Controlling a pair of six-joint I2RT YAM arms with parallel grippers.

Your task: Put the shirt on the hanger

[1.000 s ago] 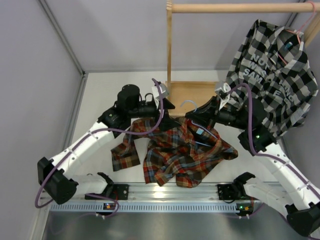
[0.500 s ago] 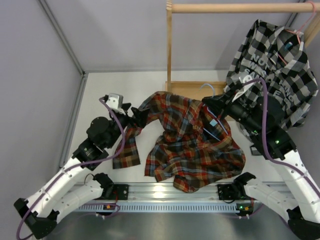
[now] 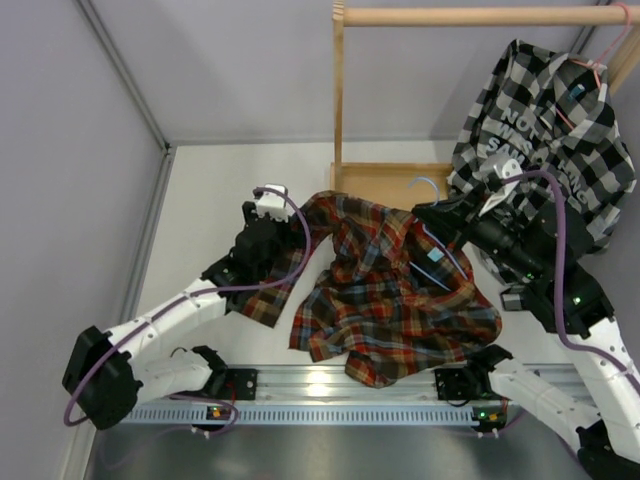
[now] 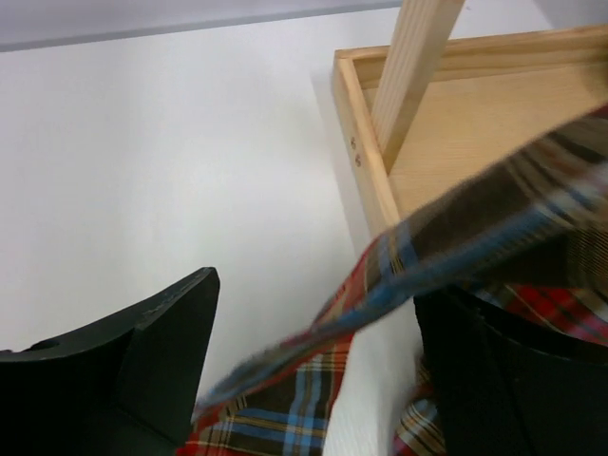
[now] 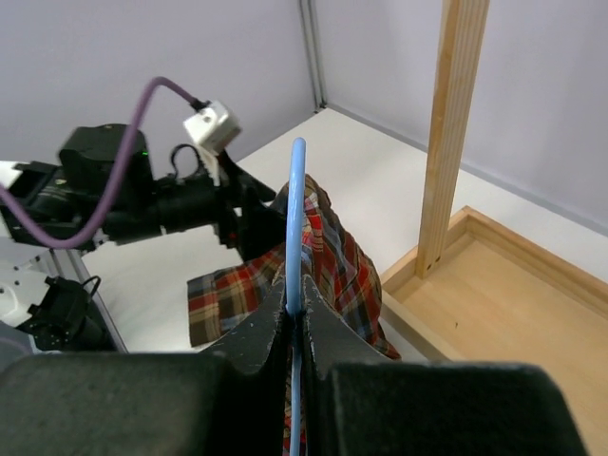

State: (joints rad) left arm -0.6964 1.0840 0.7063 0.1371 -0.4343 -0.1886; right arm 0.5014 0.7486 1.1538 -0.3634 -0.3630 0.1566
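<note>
Standing wide apart, the jaws of the left gripper are seen astride a fold of the red, orange, brown and blue plaid flannel shirt, not pinching it. Should the cloth be dragged, that shoulder could slip off. The shirt appears draped, rumpled, over the thin light-blue wire hanger, one sleeve trailing onto the white table. The hanger is clamped in the closed right gripper.

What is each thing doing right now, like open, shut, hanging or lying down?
shirt: rumpled, top raised, bottom lying on the table.
hanger: held by the right gripper, hook sticking out past the shirt.
right gripper: jaws shut on the hanger.
left gripper: jaws open, shirt edge between them.
checked shirt: hanging from the wooden rail.
</note>
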